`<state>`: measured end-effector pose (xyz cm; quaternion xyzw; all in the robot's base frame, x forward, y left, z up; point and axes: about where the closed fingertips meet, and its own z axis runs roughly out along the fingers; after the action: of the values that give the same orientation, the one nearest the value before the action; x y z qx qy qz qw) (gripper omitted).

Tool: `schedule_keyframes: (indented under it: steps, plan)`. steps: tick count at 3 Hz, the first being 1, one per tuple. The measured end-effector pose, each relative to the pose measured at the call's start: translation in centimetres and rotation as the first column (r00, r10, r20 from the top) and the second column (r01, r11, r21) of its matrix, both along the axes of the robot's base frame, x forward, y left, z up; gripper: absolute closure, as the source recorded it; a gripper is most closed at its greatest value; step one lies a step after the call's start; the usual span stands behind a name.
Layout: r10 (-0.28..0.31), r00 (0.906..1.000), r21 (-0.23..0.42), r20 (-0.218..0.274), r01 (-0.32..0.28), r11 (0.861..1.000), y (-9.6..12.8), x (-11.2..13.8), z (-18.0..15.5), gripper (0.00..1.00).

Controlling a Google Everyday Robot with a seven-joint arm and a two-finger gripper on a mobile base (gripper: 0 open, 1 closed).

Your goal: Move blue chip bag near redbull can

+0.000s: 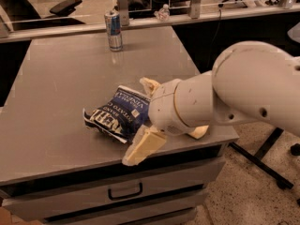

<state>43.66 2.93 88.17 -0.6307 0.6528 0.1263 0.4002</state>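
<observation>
1. Gripper [136, 121]: at the front edge of the tabletop, toward the front right corner. Its two cream fingers [143, 146] are spread wide. One finger is behind the bag's end, the other overhangs the front edge. Nothing is clamped.
2. Blue chip bag [115, 116]: lies flat near the front edge, directly ahead of the spread fingers, its nearest end between them. Its long axis runs diagonally, from the front edge toward the right edge. The fingers appear to straddle the bag across that axis.
3. Redbull can [113, 30]: upright near the back edge, well apart from the bag. The carry would run from front to back.
4. Judgement: closing on the bag is the step in hand, and the crinkled foil may slip or bunch.
5. Surface: grey table [61, 88], bare between bag and can, with a drawer [125, 191] under the front edge.
6. Room: a small clear bottle [163, 12] stands on the ledge behind the table. An office chair [63, 6] sits beyond it.
</observation>
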Motion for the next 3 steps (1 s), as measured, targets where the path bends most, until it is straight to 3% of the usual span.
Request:
schedule_keyframes:
  steps: [1, 3]
  plan:
    - [0.018, 0.9998, 0.004, -0.012, -0.018, 1.0, 1.5, 0.5, -1.2, 0.0]
    - [0.08, 0.9956, -0.015, -0.049, -0.08, 0.997, 3.3, 1.4, -3.0, 0.49]
